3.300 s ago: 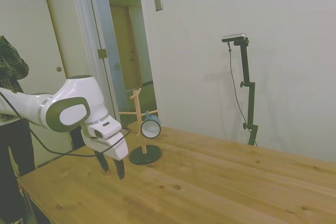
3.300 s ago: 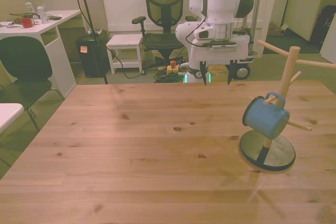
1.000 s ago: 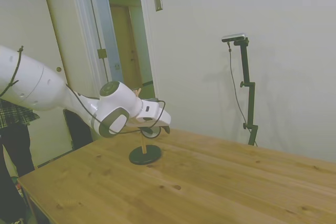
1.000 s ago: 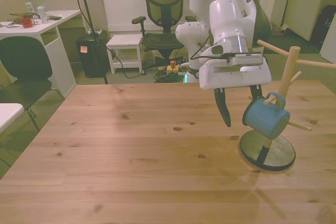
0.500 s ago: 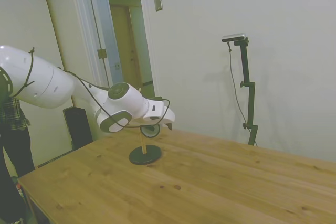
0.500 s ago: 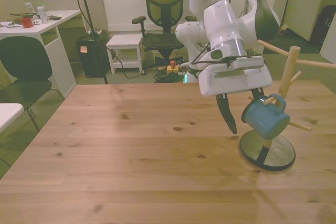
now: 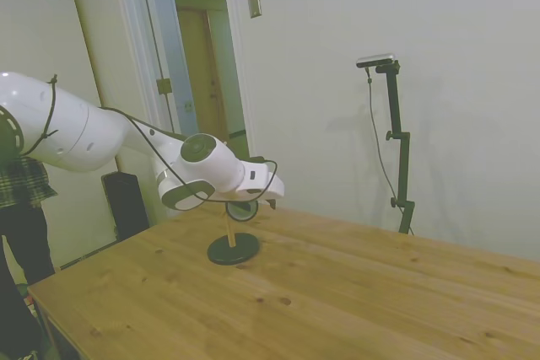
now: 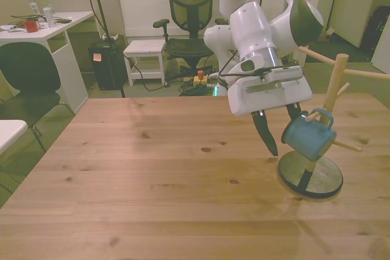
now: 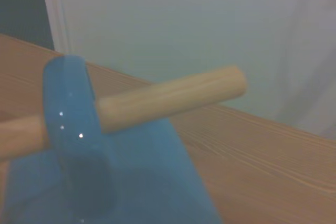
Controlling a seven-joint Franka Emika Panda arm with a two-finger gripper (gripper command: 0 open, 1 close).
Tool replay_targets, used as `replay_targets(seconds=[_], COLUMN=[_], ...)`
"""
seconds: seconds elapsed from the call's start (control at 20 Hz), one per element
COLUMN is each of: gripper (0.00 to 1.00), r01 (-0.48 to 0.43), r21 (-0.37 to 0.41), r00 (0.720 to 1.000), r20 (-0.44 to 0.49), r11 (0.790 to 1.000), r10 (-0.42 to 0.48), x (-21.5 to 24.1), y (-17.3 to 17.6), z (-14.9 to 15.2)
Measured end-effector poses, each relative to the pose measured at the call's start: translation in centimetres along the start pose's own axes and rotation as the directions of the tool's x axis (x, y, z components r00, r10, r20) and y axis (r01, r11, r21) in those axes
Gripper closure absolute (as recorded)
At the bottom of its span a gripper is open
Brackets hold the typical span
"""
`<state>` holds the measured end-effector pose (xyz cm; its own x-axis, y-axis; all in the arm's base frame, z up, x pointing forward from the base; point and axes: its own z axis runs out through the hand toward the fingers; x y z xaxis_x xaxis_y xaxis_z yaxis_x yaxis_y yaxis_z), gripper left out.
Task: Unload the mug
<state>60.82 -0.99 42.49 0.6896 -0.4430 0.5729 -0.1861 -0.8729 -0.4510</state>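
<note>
The light-blue mug hangs by its handle on a lower peg of the wooden branched stand, whose black round base sits at the front view's right. My gripper is tilted and open right at the mug. One dark finger hangs at the mug's side toward the front view's left, and the other shows just behind the mug's upper edge. In the side view the mug peeks out below my wrist. The wrist view shows the blue handle looped over the peg from close by.
Upper pegs of the stand stick out above and behind my hand. A person stands at the side view's left, beyond the table's end. Behind the table are an office chair and a desk.
The arm has swung from the table's far edge over to the stand and tilted. In the last second the open fingers have crept closer around the mug. The mug has not moved.
</note>
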Motion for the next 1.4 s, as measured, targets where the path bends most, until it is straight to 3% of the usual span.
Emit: replay_targets(seconds=[0.6, 1.4], gripper=[1.0, 1.0], r01=[0.04, 0.028], r21=[0.05, 0.079], r00=[0.998, 0.999], r20=[0.044, 0.029], r11=[0.998, 0.997], r10=[-0.042, -0.03], x=[-0.3, 0.6], y=[0.1, 0.5], z=[0.0, -1.5])
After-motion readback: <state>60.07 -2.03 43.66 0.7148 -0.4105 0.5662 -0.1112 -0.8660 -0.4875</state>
